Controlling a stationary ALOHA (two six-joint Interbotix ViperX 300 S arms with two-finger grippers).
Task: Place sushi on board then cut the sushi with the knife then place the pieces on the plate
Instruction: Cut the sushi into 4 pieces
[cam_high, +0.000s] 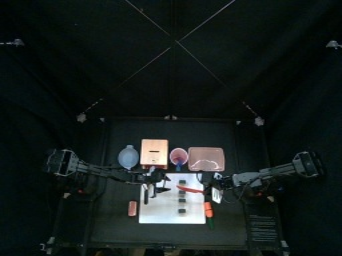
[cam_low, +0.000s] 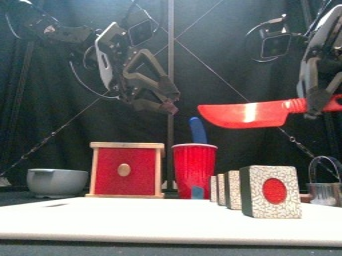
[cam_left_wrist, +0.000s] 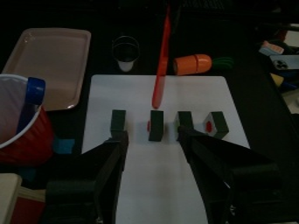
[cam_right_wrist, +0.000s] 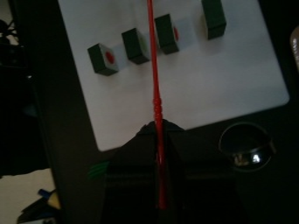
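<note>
Cutting board (cam_left_wrist: 176, 188): four sushi pieces (cam_left_wrist: 119, 122) are lined on it, apart.
Red knife (cam_low: 251, 113): clamped by right gripper (cam_right_wrist: 156, 147), held above pieces.
Left gripper (cam_left_wrist: 152, 149): jaws apart, nothing held.

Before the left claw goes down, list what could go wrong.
1. The red knife, held in the right claw, hangs over the white board with its tip near the open left claw; they could collide.
2. The four sushi pieces stand close in a row; grabbing one may topple its neighbours.
3. The red cup stands next to the pink tray; a carried piece might clip it.
</note>
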